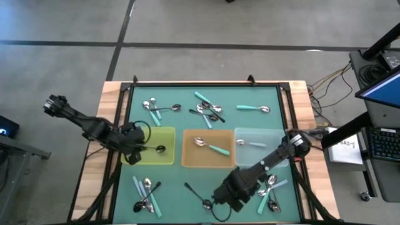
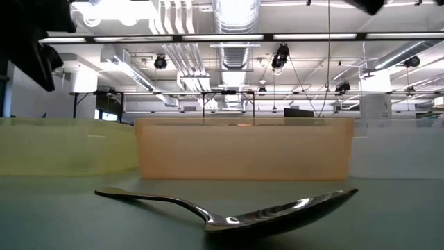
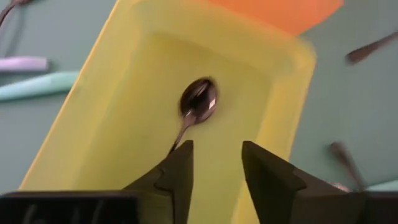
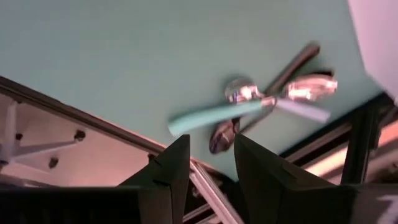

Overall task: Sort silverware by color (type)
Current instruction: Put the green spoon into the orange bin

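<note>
Green mat (image 1: 175, 94) with spoons scattered near its edges, left gripper (image 3: 214, 163) parted over yellow tray (image 1: 169, 140), black spoon (image 3: 196, 106) lying free inside, right gripper (image 4: 211, 155) parted, empty, over near-right spoon cluster (image 4: 273, 102).

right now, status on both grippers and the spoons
Left gripper open over yellow tray, black spoon dropped in. Right gripper empty above spoon pile. Nothing blocking.
</note>
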Robot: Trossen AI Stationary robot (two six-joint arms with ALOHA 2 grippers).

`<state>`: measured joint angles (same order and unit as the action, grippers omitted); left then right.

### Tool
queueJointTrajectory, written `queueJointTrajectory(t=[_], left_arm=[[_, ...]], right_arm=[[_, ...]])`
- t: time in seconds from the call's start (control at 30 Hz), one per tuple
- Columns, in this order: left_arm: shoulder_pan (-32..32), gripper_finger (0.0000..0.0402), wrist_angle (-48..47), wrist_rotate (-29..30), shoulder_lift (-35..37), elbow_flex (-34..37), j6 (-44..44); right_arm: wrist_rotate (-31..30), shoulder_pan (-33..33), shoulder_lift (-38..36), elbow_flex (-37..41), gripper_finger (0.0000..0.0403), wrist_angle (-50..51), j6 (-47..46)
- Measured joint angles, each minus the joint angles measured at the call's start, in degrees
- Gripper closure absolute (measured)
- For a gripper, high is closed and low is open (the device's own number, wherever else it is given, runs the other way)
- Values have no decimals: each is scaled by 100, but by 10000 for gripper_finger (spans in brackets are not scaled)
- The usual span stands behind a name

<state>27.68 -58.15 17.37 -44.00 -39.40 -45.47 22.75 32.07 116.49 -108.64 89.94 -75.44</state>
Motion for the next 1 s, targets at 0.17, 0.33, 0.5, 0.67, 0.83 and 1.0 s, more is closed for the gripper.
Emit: queueJointTrajectory(t=[0.17,0.33,0.5,0.67,0.83,1.0], left_arm=[[0,264,150,6,1,-343,0],[0,267,155,83,-1,-694,190],[0,267,158,326,-1,-984,556],[0,267,158,471,1,-1174,798],[0,267,156,563,-1,-1256,944],[-6,267,148,676,1,-1256,1017]], right_arm=[[161,380,-9,374,287,-318,-757],[187,722,-11,739,287,-1053,-1950],[78,1092,-13,1058,287,-1692,-3543],[-355,1466,-10,1308,287,-2254,-4966],[-1052,1658,-11,1493,287,-2619,-6060],[-1075,1715,-9,1709,287,-2618,-6353]])
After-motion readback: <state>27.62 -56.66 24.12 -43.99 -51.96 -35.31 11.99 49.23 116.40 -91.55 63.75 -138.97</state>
